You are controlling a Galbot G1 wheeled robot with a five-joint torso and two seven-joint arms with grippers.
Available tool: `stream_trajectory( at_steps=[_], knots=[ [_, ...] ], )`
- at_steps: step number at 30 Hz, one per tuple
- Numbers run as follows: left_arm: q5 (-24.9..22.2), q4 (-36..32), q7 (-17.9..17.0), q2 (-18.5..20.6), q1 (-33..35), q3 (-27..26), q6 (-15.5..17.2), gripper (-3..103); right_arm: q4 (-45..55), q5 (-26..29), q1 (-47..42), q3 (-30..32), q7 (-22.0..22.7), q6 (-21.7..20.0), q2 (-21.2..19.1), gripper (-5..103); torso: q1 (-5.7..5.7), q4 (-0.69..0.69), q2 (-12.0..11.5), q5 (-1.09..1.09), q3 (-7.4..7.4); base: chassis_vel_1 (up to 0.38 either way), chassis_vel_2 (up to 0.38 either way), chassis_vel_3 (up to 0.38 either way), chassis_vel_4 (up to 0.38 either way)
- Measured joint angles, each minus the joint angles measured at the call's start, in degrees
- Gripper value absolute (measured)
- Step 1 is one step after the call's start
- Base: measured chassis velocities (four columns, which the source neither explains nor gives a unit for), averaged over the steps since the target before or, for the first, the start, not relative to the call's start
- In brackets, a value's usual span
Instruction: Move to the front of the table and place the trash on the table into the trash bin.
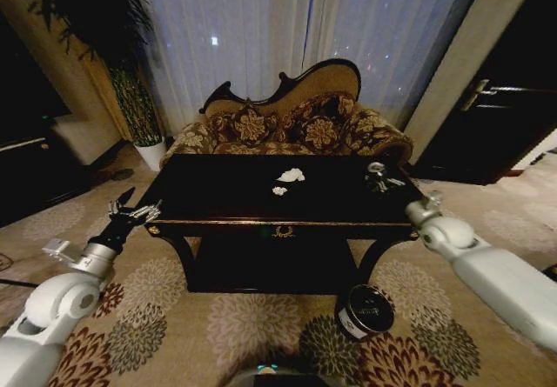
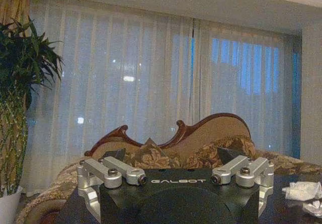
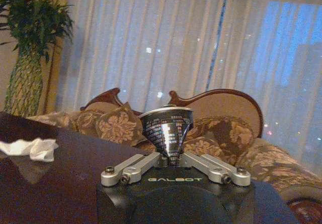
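Right gripper [image 1: 378,176] sits over the table's [image 1: 226,197] right side, near the back edge, with its fingers [image 3: 198,162] pinched on a shiny silvery crushed item [image 3: 166,128]. From the right wrist view that item looks like a flattened can, wide at the top and narrow where the fingers meet it, held clear above the dark tabletop [image 3: 60,183]. Two white paper wads lie near the middle of the table: a larger wad [image 1: 291,175] toward the sofa [image 1: 287,122] and a small wad [image 1: 279,190] just in front of it, both well to the left of the right gripper.

Left gripper [image 1: 130,208] hangs off the table's front left corner, beside the edge and not over the top, with its fingers [image 2: 95,176] spread wide and nothing between them.

On the patterned carpet [image 1: 174,317], the bin [image 1: 365,311] stands upright by the table's front right leg, its top facing up, below the right arm [image 1: 487,274].
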Motion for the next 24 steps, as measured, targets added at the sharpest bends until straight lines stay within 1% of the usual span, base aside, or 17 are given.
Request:
stream_trajectory(
  at_steps=[2, 3, 4, 5, 6, 7, 9, 11, 12, 13, 14, 16, 17, 18, 21, 22, 24],
  knots=[
    [0.00, 0.00, 0.00, 0.00, 0.00, 0.00, -0.01, 100, 1.95, 1.00, -4.62, 5.59, -0.04, -0.18, 0.56, 0, 0.00, 0.01, 0.00, 0.00, -0.01, 0.000, 0.000, 0.000, 0.000],
    [0.00, 0.00, 0.00, 0.00, 0.00, 0.00, -0.01, 100, 1.95, 1.00, -4.62, 5.59, -0.04, -0.18, 0.56, 0, 0.00, 0.01, 0.00, 0.00, -0.01, 0.000, 0.000, 0.000, 0.000],
    [0.00, 0.00, -0.02, 0.00, 0.00, 0.00, 0.00, 100, 2.68, 1.52, -6.93, 8.09, -0.02, -0.33, 1.19, 0, 0.00, 0.02, 0.00, 0.01, 0.00, 0.000, 0.000, 0.000, 0.000],
    [0.00, 0.00, 0.00, 0.00, 0.00, -0.01, 0.00, 100, 3.39, 2.17, -9.31, 10.84, 0.06, -0.55, 2.00, 0, 0.00, 0.03, 0.00, 0.06, 0.00, 0.000, 0.000, 0.000, 0.000],
    [0.00, 0.00, 0.00, 0.00, 0.00, -0.01, 0.00, 100, 4.04, 2.87, -11.76, 13.68, 0.13, -0.80, 2.73, 0, 0.00, 0.04, 0.00, 0.04, 0.00, 0.000, 0.000, 0.000, 0.000],
    [0.00, 0.00, 0.00, 0.00, 0.00, -0.01, 0.00, 100, 4.04, 2.87, -11.76, 13.68, 0.13, -0.80, 2.73, 0, 0.00, 0.04, 0.00, 0.04, 0.00, 0.000, 0.000, 0.000, 0.000],
    [0.00, 0.00, -0.01, 0.00, 0.00, 0.00, -0.01, 100, 5.05, 3.94, -15.12, 17.51, 0.21, -1.19, 3.90, 0, 0.00, 0.02, 0.00, 0.00, 0.00, 0.000, 0.000, 0.000, 0.000],
    [0.00, 0.00, -0.02, 0.01, 0.00, -0.01, 0.00, 100, 6.68, 5.41, -19.58, 23.25, 0.44, -1.90, 5.99, 0, 0.00, 0.02, 0.00, 0.04, 0.01, 0.000, 0.000, 0.000, 0.000],
    [0.00, 0.00, -0.02, 0.01, 0.00, -0.01, 0.00, 100, 6.68, 5.41, -19.58, 23.25, 0.44, -1.90, 5.99, 0, 0.00, 0.02, 0.00, 0.04, 0.01, 0.000, 0.000, 0.000, 0.000],
    [0.00, 0.00, 0.00, 0.00, 0.00, 0.00, 0.00, 100, 7.17, 5.58, -21.22, 25.03, 0.45, -1.90, 6.87, 0, 0.00, 0.03, 0.00, -0.02, 0.00, 0.000, 0.000, 0.000, 0.000],
    [0.00, 0.00, 0.00, 0.00, 0.00, 0.00, 0.00, 100, 7.36, 5.57, -22.24, 26.09, 0.44, -1.89, 7.54, 0, 0.00, 0.02, 0.00, -0.02, 0.00, 0.000, 0.000, 0.000, 0.000],
    [0.00, 0.00, 0.00, 0.01, 0.00, -0.01, 0.00, 100, 7.90, 5.19, -26.88, 30.45, -0.23, -1.27, 10.86, 0, 0.00, 0.02, 0.00, 0.05, 0.00, 0.000, 0.000, 0.000, 0.000],
    [0.00, 0.00, 0.00, 0.01, 0.00, -0.01, 0.00, 100, 7.90, 5.19, -26.88, 30.45, -0.23, -1.27, 10.86, 0, 0.00, 0.02, 0.00, 0.05, 0.00, 0.000, 0.000, 0.000, 0.000],
    [0.00, 0.00, 0.00, 0.00, 0.00, -0.01, 0.00, 100, 7.95, 4.84, -28.16, 31.59, -0.76, -0.85, 11.79, 0, 0.00, 0.03, 0.00, 0.00, 0.00, 0.000, 0.000, 0.000, 0.000],
    [0.00, 0.00, -0.01, 0.01, 0.00, 0.00, 0.00, 100, 7.63, 3.69, -33.38, 35.61, -2.65, 1.05, 16.05, 0, 0.00, 0.01, 0.00, 0.05, 0.00, 0.000, 0.000, 0.000, 0.000],
    [0.00, 0.00, -0.01, 0.01, 0.00, 0.00, 0.00, 100, 7.63, 3.69, -33.38, 35.61, -2.65, 1.05, 16.05, 0, 0.00, 0.01, 0.00, 0.05, 0.00, 0.000, 0.000, 0.000, 0.000],
    [0.00, 0.00, -0.01, 0.00, 0.00, 0.00, 0.00, 100, 7.39, 2.36, -36.60, 37.76, -3.79, 2.57, 19.22, 0, 0.00, 0.01, 0.00, 0.01, 0.00, 0.000, 0.000, 0.000, 0.000]
  ],
)
